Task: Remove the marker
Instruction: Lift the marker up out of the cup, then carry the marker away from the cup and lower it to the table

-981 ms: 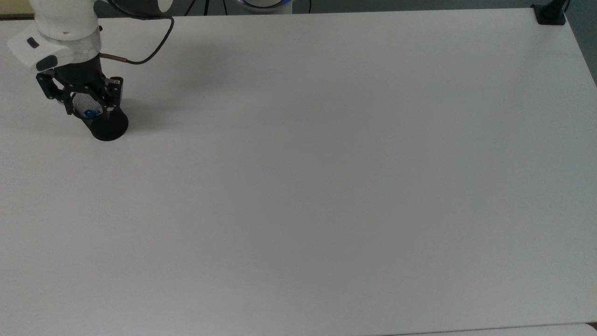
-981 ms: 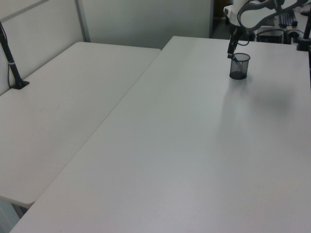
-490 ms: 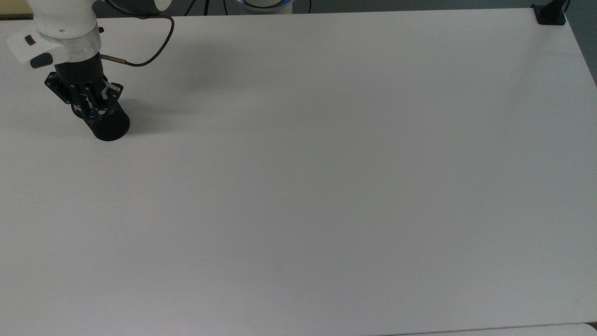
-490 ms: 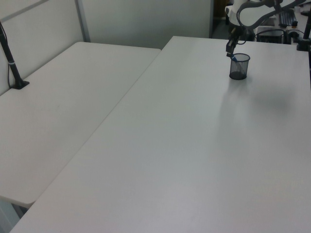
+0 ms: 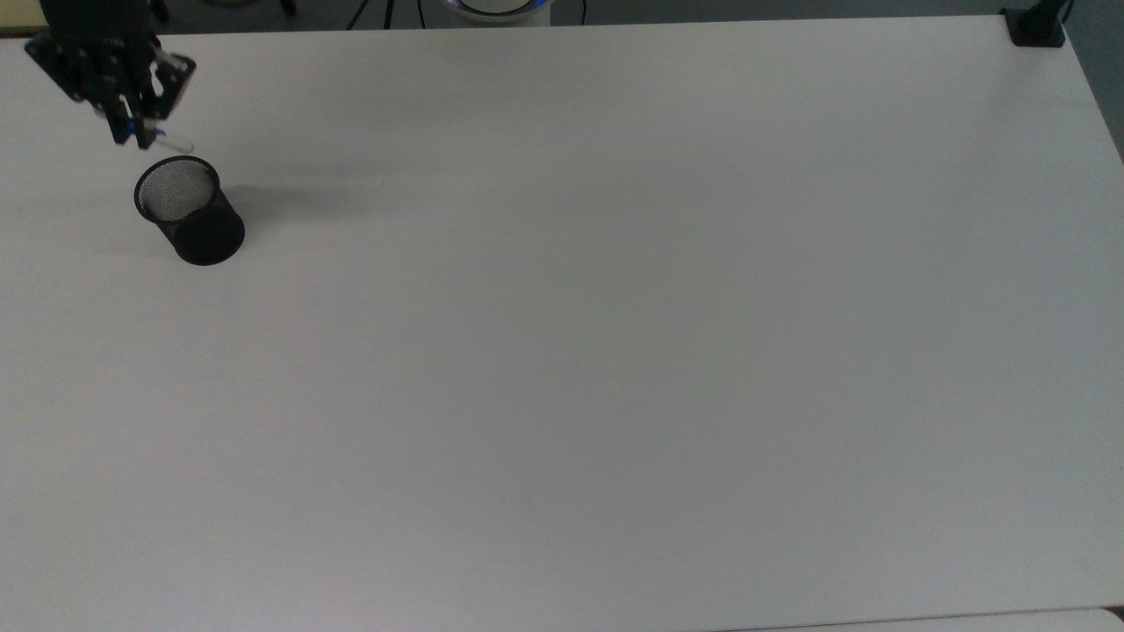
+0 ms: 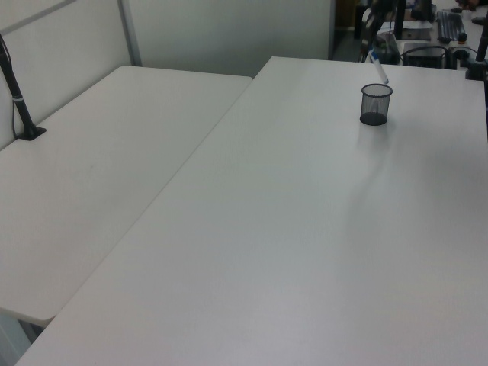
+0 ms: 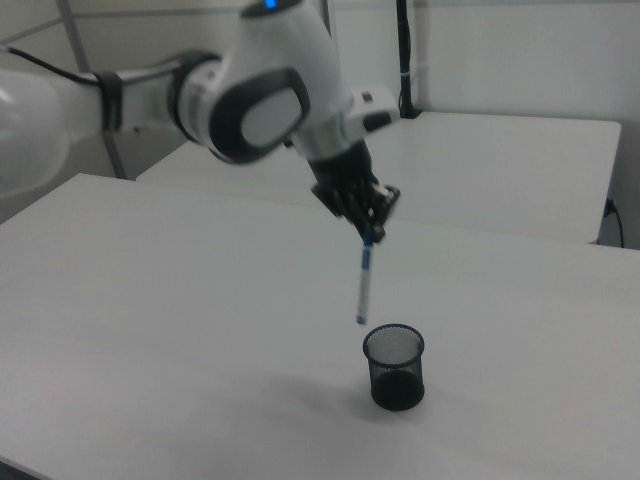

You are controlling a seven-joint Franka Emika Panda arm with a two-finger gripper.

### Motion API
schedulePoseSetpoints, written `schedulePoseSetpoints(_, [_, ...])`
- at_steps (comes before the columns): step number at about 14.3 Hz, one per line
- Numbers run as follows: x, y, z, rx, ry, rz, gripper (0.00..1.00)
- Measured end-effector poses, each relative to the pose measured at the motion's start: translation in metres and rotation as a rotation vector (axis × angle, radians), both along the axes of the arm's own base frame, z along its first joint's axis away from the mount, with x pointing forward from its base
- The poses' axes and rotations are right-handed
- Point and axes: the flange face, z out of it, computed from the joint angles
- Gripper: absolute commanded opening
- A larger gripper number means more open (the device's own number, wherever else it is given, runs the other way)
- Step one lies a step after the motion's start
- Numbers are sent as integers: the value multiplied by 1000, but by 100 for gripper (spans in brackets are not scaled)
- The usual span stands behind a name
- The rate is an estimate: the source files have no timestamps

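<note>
grip: my gripper (image 7: 371,232) is clamped on the marker (image 7: 364,278) at its top end | axis: near upright, hanging below my fingers | position: bottom tip clear above the black mesh cup (image 7: 394,367), offset toward the right view's left | next: carry aside, lay on the white table (image 7: 150,330).

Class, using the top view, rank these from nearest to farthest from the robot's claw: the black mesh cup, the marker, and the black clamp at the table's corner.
1. The marker: gripped in the claw, at the top view's upper left.
2. The black mesh cup: standing on the table just below the claw in the top view.
3. The black clamp: at the top view's upper right corner, across the table.
</note>
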Motion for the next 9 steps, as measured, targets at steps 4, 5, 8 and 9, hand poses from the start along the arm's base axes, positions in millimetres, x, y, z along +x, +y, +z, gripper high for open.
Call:
schedulePoseSetpoints(4, [-21, 44, 67, 126, 21, 37, 0])
schedulePoseSetpoints(5, [-17, 64, 66, 141, 44, 64, 0])
schedulePoseSetpoints(8, [1, 120, 33, 185, 151, 120, 0])
schedulePoseSetpoints(9, [12, 140, 8, 203, 202, 138, 0])
